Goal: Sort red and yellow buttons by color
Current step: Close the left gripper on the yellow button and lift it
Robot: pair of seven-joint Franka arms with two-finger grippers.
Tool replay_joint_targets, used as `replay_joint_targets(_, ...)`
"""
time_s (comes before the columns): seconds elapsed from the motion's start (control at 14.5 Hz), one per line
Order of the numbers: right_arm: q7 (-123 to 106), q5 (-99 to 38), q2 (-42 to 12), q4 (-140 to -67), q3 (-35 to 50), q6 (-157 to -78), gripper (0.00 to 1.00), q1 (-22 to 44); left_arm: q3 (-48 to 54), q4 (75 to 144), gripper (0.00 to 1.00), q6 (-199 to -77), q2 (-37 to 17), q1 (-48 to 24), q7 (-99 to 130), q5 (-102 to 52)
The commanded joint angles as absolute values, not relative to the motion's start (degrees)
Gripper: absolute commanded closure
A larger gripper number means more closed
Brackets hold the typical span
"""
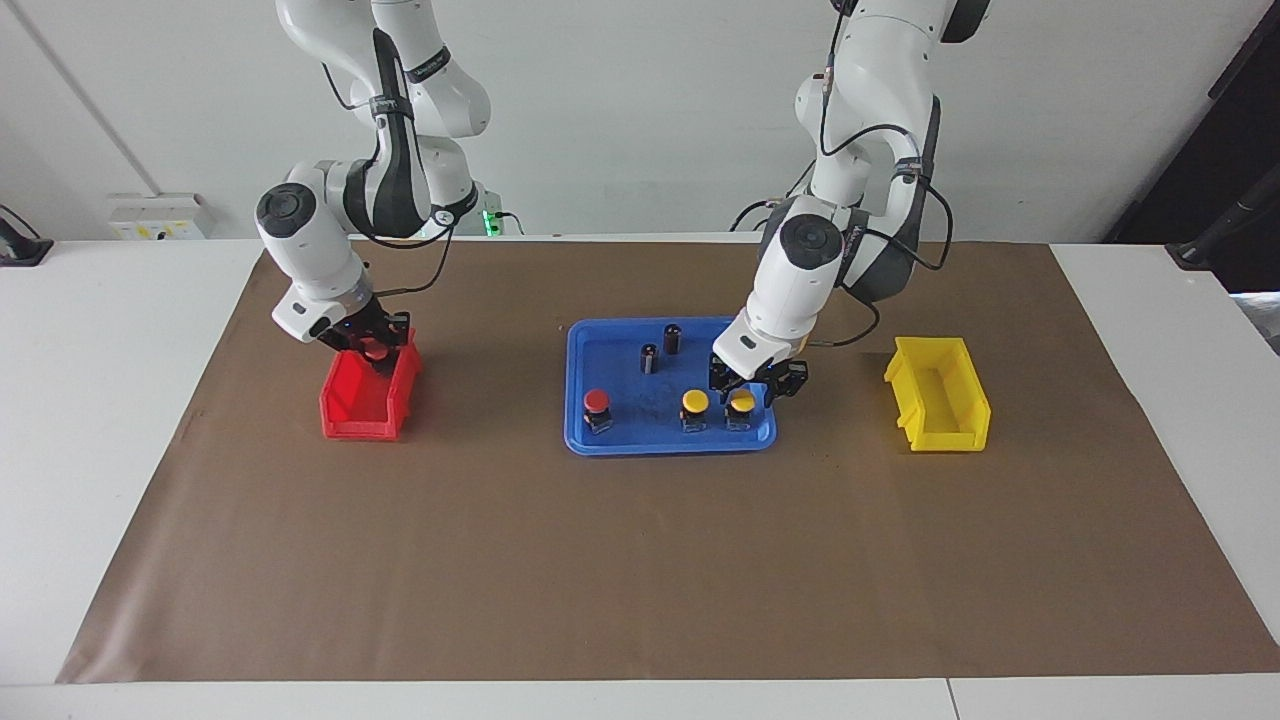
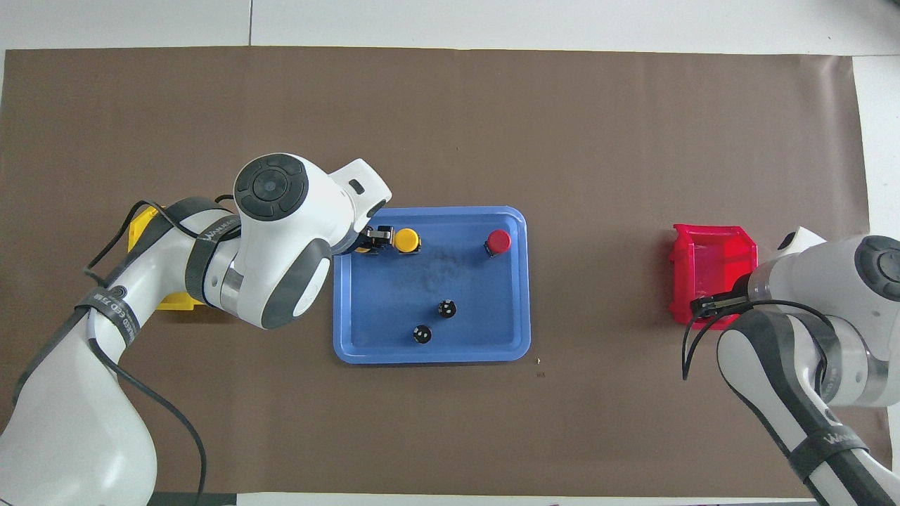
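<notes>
A red button (image 1: pixel 597 403) and two yellow buttons (image 1: pixel 695 403) (image 1: pixel 741 402) stand in a row in the blue tray (image 1: pixel 620 440), along the edge farthest from the robots. My left gripper (image 1: pixel 757 389) is open, low over the yellow button at the left arm's end of the row, fingers on either side of its cap. In the overhead view that button (image 2: pixel 361 247) is mostly hidden by the gripper (image 2: pixel 373 239). My right gripper (image 1: pixel 371 349) hangs over the red bin (image 1: pixel 364 400), half open and opening.
Two dark capless cylinders (image 1: pixel 672 338) (image 1: pixel 649 357) stand in the tray, nearer the robots than the buttons. A yellow bin (image 1: pixel 940 395) sits on the brown paper toward the left arm's end of the table. In the overhead view it (image 2: pixel 149 223) is partly covered by the left arm.
</notes>
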State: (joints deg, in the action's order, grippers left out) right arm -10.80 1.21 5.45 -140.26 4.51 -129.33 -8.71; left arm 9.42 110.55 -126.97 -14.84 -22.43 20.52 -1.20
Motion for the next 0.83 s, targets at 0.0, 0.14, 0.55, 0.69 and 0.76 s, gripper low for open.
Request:
replay_joint_targets(0.0,-12.7,0.4,6.0,-139.6,4.8,-128.9,0.36,-9.2,9.0,112.3,0.45,-128.5,-13.8,-23.1,20.9,-0.9)
replay_joint_targets(0.14,-12.7,0.5,5.5,-138.0,4.8,-127.2,0.36,-9.2,9.0,113.2,0.68,-128.8,-13.6,-23.3,21.5,-0.9)
replay_joint_targets(0.55,-12.7,0.5,4.7,-134.2,4.8,-122.0,0.38,-9.2,9.1,111.3,0.91,-125.3,-13.1,-23.6,22.6,-1.0)
replay_joint_targets(0.69,-12.7,0.7,5.2,-131.5,4.8,-118.0,0.41,-9.2,9.1,106.1,0.9,-117.3,-12.5,-23.4,22.6,-1.6)
replay_joint_targets(0.76,-12.5,0.7,5.1,-128.4,4.9,-114.2,0.41,-9.2,9.0,103.2,0.91,-112.9,-11.3,-23.0,22.2,-2.8)
